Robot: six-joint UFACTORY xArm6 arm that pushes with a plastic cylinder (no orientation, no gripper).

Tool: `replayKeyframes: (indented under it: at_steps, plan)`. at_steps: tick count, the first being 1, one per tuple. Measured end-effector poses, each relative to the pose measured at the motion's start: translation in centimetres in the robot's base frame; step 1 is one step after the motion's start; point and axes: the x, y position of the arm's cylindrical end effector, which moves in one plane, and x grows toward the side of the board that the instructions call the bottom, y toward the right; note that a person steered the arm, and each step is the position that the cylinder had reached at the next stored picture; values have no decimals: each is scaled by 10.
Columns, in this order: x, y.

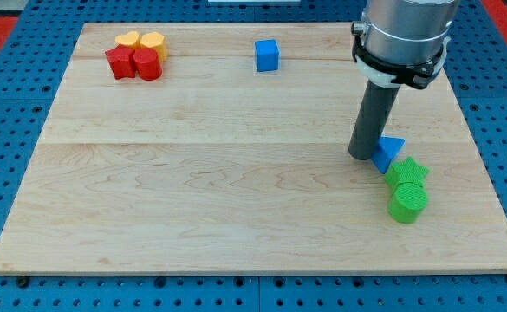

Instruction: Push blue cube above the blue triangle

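1. Right now my tip (pixel 361 156) rests on the board touching, or all but touching, the blue triangle (pixel 389 153) on its left side as the view has it. I carry no jaws or fingers, only a plain rod, so nothing is clamped or held.
2. Taking the blue triangle as landmark: the blue cube (pixel 267 55) sits well apart from it, toward the view's top and left, near the far edge of the wooden board (pixel 192 191).
3. Just below the triangle, toward the view's bottom right, a green star-like block (pixel 406 174) touches it or nearly so, with a green cylinder (pixel 407 203) right under that.
4. Far to the triangle's upper left lies a cluster: two yellow blocks (pixel 140 42) and two red blocks (pixel 134 63).
5. Risk, as I judge it: any move rightward from here shoves the triangle, shifting the very target. Pushing the cube off-centre could turn it or send it off the far edge.
6. No containers appear; nothing holds anything.
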Motion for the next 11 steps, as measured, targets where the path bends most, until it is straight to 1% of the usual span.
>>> replayKeyframes:
  at_steps: [3, 4, 5, 7, 9, 10, 11]
  plan:
    - [0, 14]
    - [-15, -4]
    - [-47, -42]
    - [-101, -140]
    - [-167, -202]
    - [-209, -200]
    - [-222, -153]
